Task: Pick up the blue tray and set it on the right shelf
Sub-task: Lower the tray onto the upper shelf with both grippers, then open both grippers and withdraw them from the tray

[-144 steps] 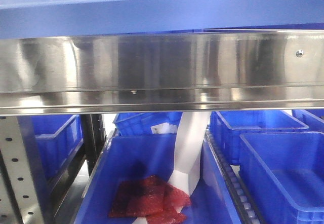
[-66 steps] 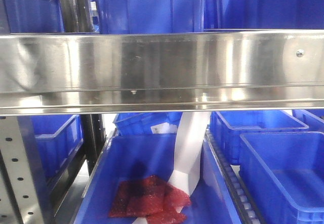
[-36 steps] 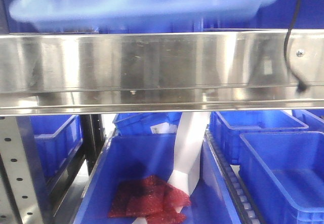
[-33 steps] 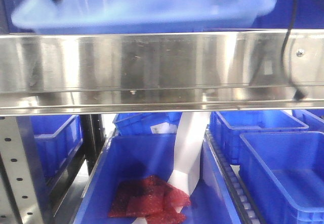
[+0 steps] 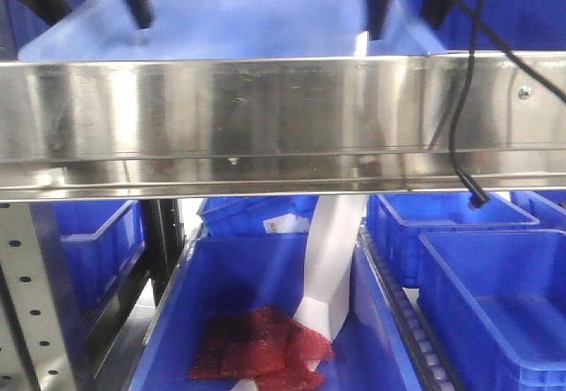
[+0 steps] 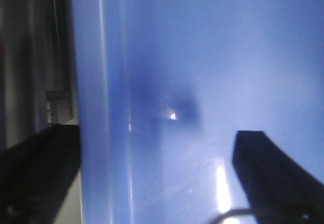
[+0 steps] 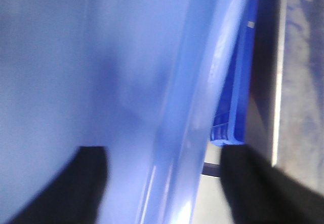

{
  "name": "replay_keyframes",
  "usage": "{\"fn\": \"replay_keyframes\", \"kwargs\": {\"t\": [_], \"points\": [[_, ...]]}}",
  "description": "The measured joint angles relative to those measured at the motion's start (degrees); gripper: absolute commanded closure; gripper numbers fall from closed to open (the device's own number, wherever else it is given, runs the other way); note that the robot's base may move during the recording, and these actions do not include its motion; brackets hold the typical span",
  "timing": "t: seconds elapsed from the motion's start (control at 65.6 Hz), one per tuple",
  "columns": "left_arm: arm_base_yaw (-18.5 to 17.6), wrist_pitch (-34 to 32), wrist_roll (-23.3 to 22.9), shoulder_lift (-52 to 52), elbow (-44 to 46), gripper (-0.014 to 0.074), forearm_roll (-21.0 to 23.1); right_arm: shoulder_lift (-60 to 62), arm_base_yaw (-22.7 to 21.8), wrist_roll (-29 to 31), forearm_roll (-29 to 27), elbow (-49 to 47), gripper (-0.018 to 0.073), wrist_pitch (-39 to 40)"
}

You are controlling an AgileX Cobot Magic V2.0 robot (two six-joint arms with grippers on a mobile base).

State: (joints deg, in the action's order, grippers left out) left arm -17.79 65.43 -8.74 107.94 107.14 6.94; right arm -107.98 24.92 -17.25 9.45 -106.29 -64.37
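Blue tray (image 5: pixel 256 24) lowered to right shelf (image 5: pixel 283 117); left hand (image 6: pixel 157 133), right hand (image 7: pixel 162 150) spread, straddling rims.

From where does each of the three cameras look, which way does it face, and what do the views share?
Front: faces forward, level with the shelf rail, tray above, bins below; left fingers and right fingers reach in at the top.
Left wrist: on the left arm, looks along its two fingers, which straddle the tray's rim.
Right wrist: on the right arm, looks along its fingers, astride the opposite rim.
Shared: all three show the tray and fingers.
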Motion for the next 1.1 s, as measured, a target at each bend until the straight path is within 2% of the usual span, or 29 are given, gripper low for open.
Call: {"fn": "replay_keyframes", "kwargs": {"t": [0.122,0.259,0.366,0.534,0.625,0.701,0.839,1.098], "points": [[-0.09,0.0,0.41,-0.37,0.0,0.0039,0.27,0.0,0.1,0.13,-0.05,0.0,-0.0073,-0.51],[-0.09,0.1,2.94,-2.69,0.0,0.0041,0.68,1.23,0.1,0.24,-0.05,0.0,-0.0069,-1.16],[-0.09,0.57,4.33,-6.29,0.0,0.0106,0.97,4.08,0.1,0.24,-0.05,0.0,-0.0006,-1.62],[-0.09,0.59,5.66,-14.32,-2.96,0.0377,0.97,11.47,0.15,0.58,-0.05,1.85,0.0254,-1.89],[-0.09,-0.71,6.17,-19.92,-9.26,0.0549,1.01,17.18,0.15,0.69,-0.05,5.91,0.0419,-1.35],[-0.09,-3.12,6.16,-25.54,-16.17,0.0651,1.11,22.21,0.15,0.69,-0.05,10.7,0.051,0.28],[-0.09,-8.86,6.16,-37.14,-29.3,0.0645,1.31,31.88,0.15,0.91,-0.05,21.67,0.0503,5.36],[-0.09,-20.14,6.93,-61.77,-52.0,0.0645,1.34,51.53,0.15,0.99,-0.05,47.45,0.0503,21.5]]}}
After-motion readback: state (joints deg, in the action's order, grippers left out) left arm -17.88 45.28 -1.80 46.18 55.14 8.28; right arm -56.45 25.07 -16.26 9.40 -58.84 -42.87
